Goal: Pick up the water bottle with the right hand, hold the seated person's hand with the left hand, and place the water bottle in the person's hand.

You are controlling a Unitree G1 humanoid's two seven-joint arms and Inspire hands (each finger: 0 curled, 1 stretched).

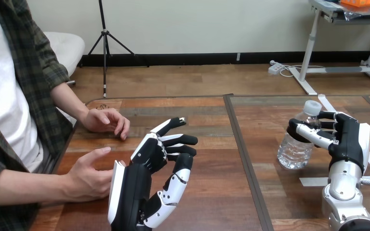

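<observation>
From where I stand, the water bottle [296, 142] is upright on the table [212, 197], cap up, its long axis vertical. It sits at nine o'clock of the right hand [349, 139]. That hand is closed on it: the thumb [313, 135] lies across the front of the bottle's shoulder, and the fingers [328, 124] curl in at its far side near the neck. The bottle's base looks to be resting on the wood, so I judge it gripped but not yet lifted.

The left hand [144, 163] is well apart from the bottle, at about nine o'clock of it. Its fingers [183, 140] are partly curled and half open, holding nothing. The person's hand at the lower left [89, 177] lies just beside the left hand's back, at its nine o'clock, palm turned inward. I cannot tell whether the two touch. The person's other hand [107, 120] rests on the table at eleven o'clock.

The left hand is far nearer the person, and the bottle will have to travel toward nine o'clock across the table to reach them.
</observation>
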